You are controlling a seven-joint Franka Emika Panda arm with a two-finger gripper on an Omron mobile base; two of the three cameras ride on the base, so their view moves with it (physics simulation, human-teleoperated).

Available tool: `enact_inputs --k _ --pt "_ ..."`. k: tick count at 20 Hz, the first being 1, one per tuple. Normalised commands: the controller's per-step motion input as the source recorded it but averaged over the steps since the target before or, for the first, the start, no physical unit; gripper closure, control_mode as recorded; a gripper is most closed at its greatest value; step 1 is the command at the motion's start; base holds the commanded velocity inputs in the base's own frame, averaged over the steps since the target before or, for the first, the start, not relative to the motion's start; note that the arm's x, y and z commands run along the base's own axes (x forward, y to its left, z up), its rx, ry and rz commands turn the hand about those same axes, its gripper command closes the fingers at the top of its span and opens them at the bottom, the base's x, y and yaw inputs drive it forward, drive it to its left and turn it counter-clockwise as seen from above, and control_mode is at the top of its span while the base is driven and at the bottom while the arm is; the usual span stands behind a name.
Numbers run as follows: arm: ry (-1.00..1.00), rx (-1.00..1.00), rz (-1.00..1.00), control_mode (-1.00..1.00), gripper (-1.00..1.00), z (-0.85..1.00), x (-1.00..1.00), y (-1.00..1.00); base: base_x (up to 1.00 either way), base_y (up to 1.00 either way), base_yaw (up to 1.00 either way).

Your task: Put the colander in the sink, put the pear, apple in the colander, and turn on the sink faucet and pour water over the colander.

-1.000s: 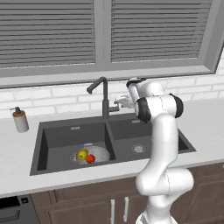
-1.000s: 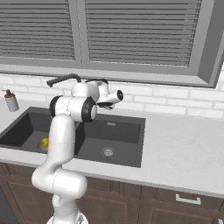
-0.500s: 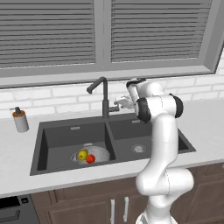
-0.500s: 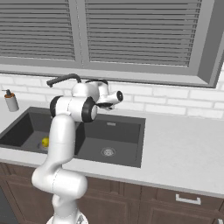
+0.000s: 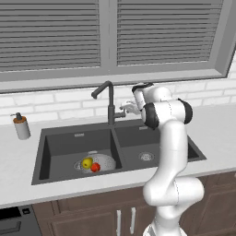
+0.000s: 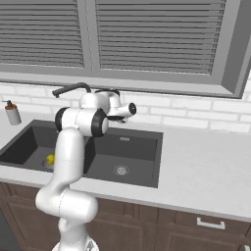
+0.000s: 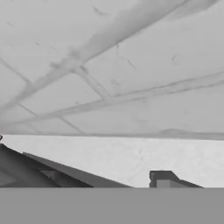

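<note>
moved: nothing clear; gripper [image 5: 125, 109] holds at tap [image 5: 109, 102] lever, 3 o'clock of its stem
fingers: cannot tell
colander [image 5: 98, 163]: in sink [image 5: 62, 145], pear [image 5: 87, 162] and apple [image 5: 95, 167] inside
left: water on

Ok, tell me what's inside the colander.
The colander sits in the left basin of the sink and holds the pear and the apple, touching side by side. The fruit covers part of the bowl's bottom beneath it.
</note>
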Motion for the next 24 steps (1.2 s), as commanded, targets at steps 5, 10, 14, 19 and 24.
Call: enact_inputs --k 5,10,14,19,24 --pt "0.0 0.0 -0.07 -1.0 1.0 -0.04 0.11 -0.52 0.0 0.0 0.0" --pt "0.0 0.0 -0.04 -1.0 1.0 -0.08 0.05 -0.9 0.0 0.0 0.0" --pt "0.0 0.0 -0.05 -1.0 1.0 -0.13 0.0 -1.0 0.0 0.0 0.0" --pt "0.0 0.0 -0.05 -1.0 1.0 -0.13 0.0 -1.0 0.0 0.0 0.0" --pt "0.0 0.0 -0.06 -1.0 1.0 -0.15 -0.02 -1.0 0.0 0.0 0.0"
